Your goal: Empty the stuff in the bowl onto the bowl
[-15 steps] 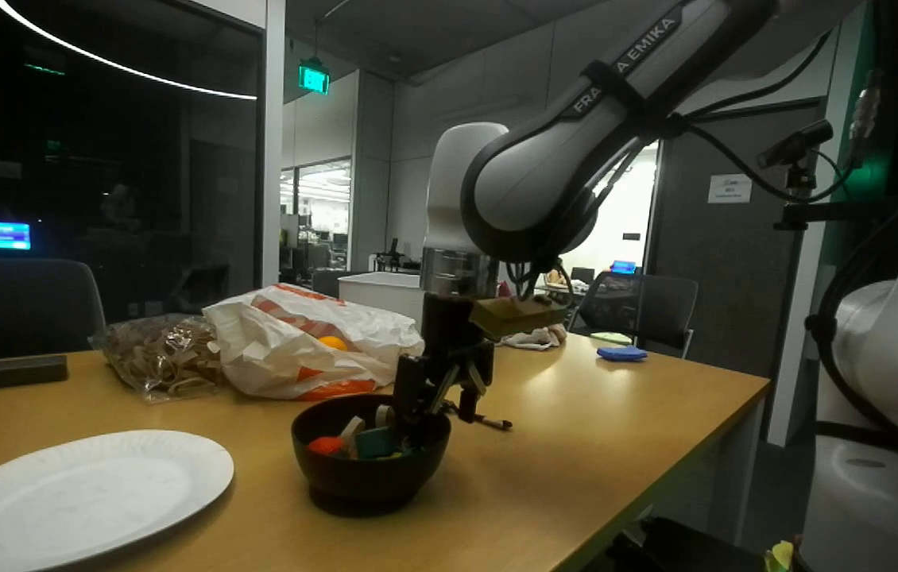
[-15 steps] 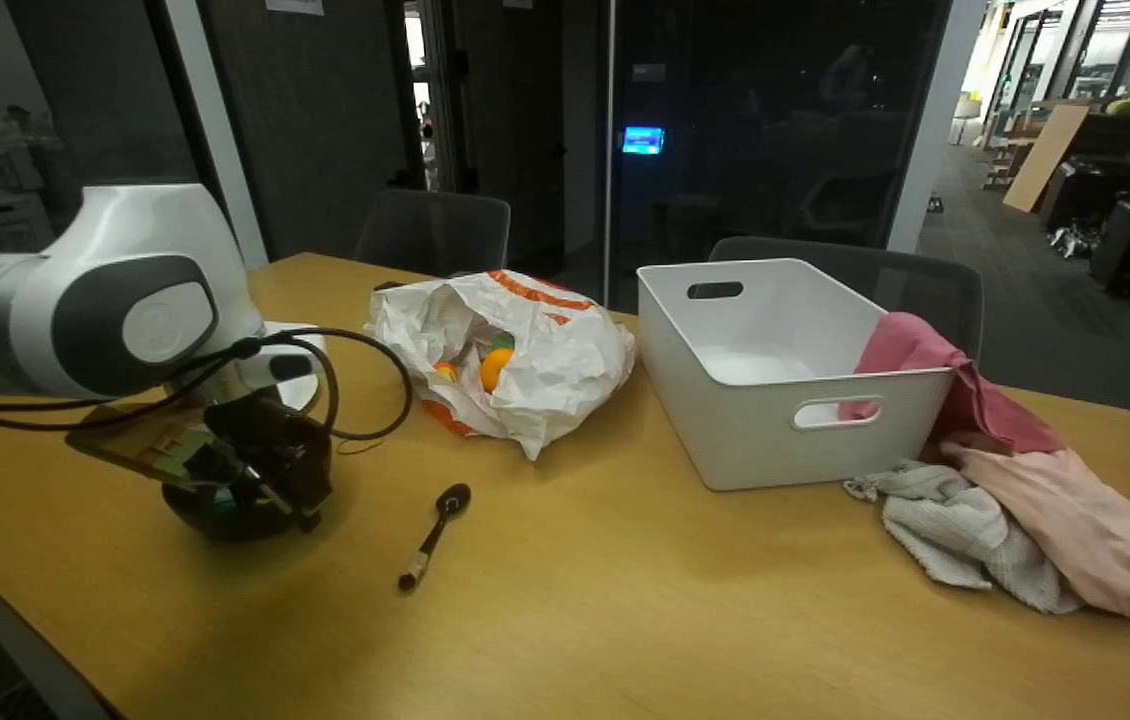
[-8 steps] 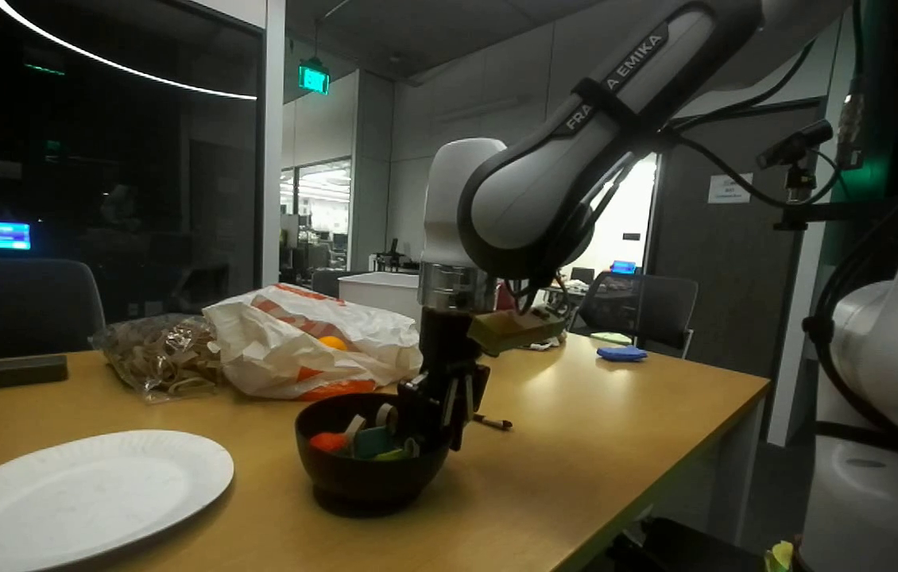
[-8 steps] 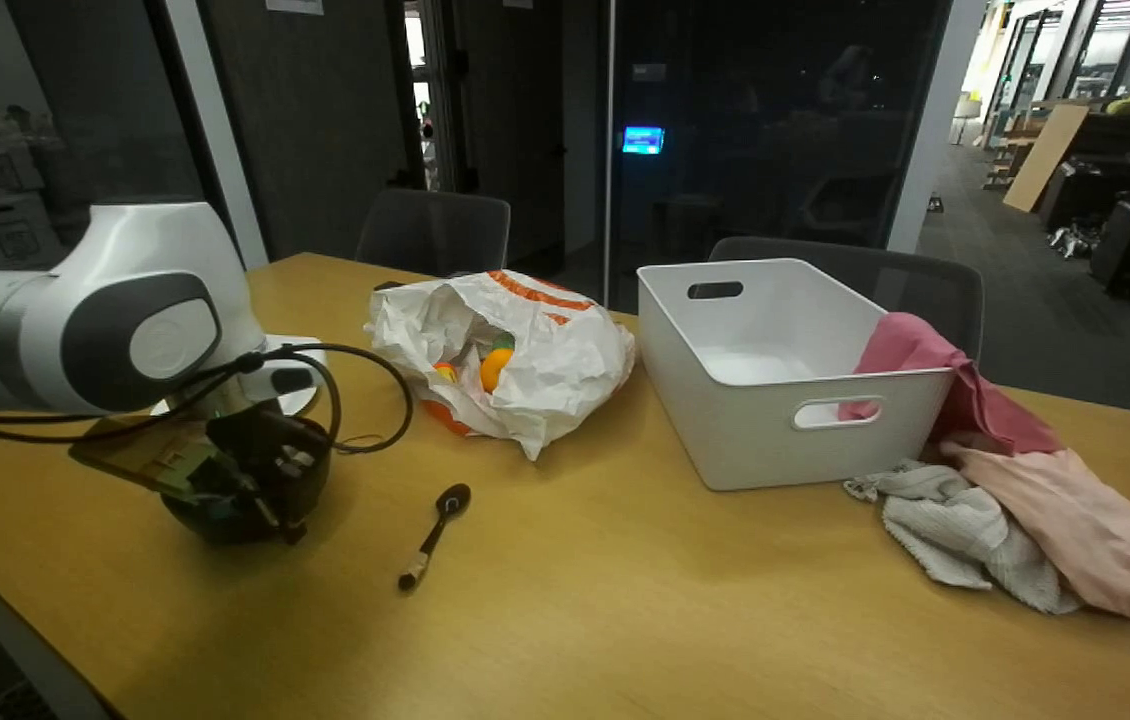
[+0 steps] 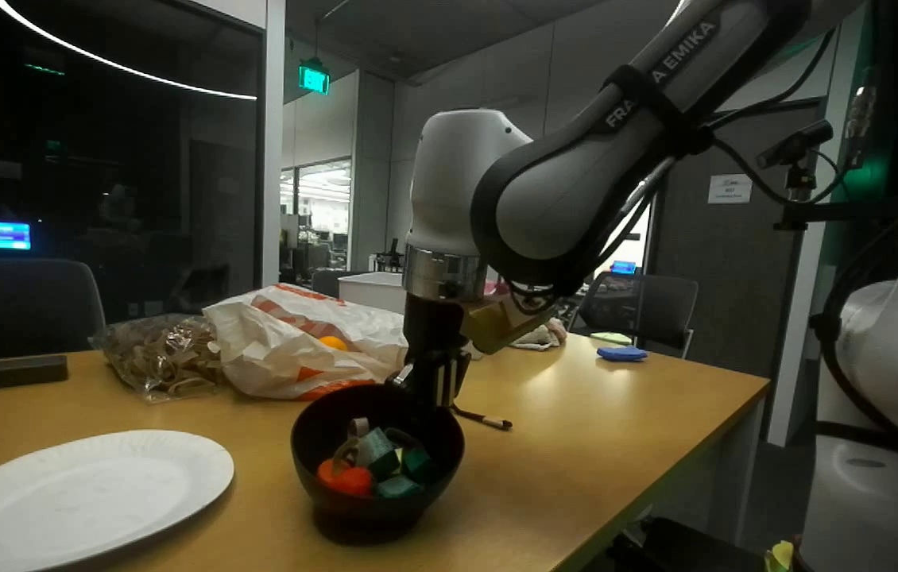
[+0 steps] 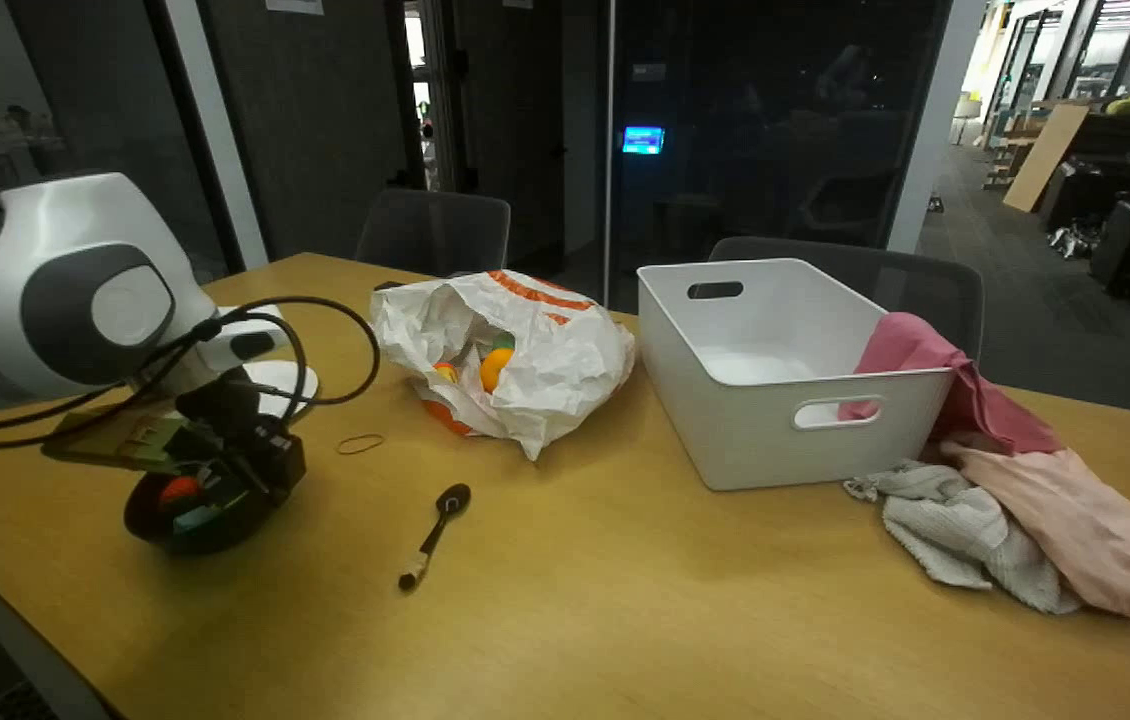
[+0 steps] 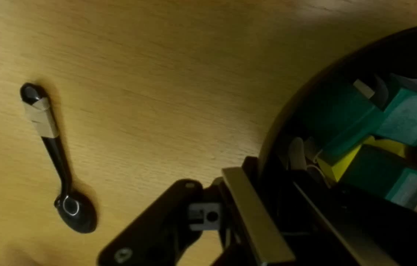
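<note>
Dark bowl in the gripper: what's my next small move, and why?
I'd probably ease the dark bowl toward the white plate, the likely target, without tipping it further. The gripper holds its rim, but the bowl leans beside the plate, not over it, so the colored pieces could spill onto the table.

In an exterior view, the camera looks at a low angle over the surface (image 5: 536, 492), with the white plate (image 5: 91, 492) at near left and the dark bowl (image 5: 369, 516) near the centre. In an exterior view, the camera faces obliquely down; the robot arm (image 6: 25, 330) enters at the left edge. Both exterior views share the bowl, white plastic bag (image 6: 565, 350) and black spoon (image 7: 57, 157) handle. The wrist view points steeply down at close range onto the bowl rim and spoon.
</note>
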`<state>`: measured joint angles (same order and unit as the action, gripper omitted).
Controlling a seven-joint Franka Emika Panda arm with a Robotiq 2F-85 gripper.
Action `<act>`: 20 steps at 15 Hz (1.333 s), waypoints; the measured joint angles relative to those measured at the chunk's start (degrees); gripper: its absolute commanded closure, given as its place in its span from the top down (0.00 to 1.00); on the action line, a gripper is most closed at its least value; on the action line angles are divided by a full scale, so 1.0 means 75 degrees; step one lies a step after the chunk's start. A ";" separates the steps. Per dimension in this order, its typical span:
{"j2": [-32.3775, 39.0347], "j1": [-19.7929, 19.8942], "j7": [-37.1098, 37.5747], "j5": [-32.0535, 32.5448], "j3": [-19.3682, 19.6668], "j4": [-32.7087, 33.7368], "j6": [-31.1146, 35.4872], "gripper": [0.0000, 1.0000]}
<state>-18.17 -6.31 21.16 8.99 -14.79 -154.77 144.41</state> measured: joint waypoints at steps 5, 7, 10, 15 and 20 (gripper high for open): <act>0.0122 0.0497 0.1861 0.1777 -0.0983 0.0361 -0.0479 0.09; 0.0386 0.0633 0.2614 0.2410 -0.1257 0.0756 -0.0981 0.09; 0.1010 0.0617 0.3474 0.3145 -0.1396 0.1565 -0.1902 0.09; 0.2093 0.0038 0.3994 0.3428 -0.1313 0.2969 -0.3391 0.09; 0.2919 -0.0965 0.4191 0.3609 -0.1253 0.4089 -0.4174 0.09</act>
<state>3.72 -13.55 52.59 36.06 -24.18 -124.11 113.11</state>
